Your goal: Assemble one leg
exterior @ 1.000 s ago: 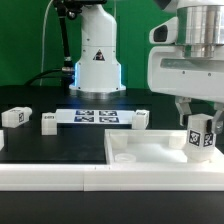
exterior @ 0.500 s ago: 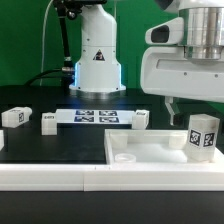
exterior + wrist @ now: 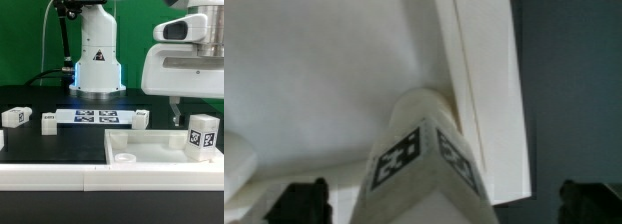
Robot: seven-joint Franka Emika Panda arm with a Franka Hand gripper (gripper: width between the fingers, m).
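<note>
Leg point(image 3: 203, 135) upright, free inside the spread tool point(image 3: 448, 198)

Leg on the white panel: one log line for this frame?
leg: upright on panel corner, exterior view's right | fingers: open, clear of leg | hold: none

The arm's base point(image 3: 97, 45) was glossy white with a black triangular mark point(image 3: 97, 57) and a blue glow point(image 3: 74, 70) at its foot; the hand housing point(image 3: 185, 72) was boxy white, the fingers point(image 3: 301, 205) dark.
</note>
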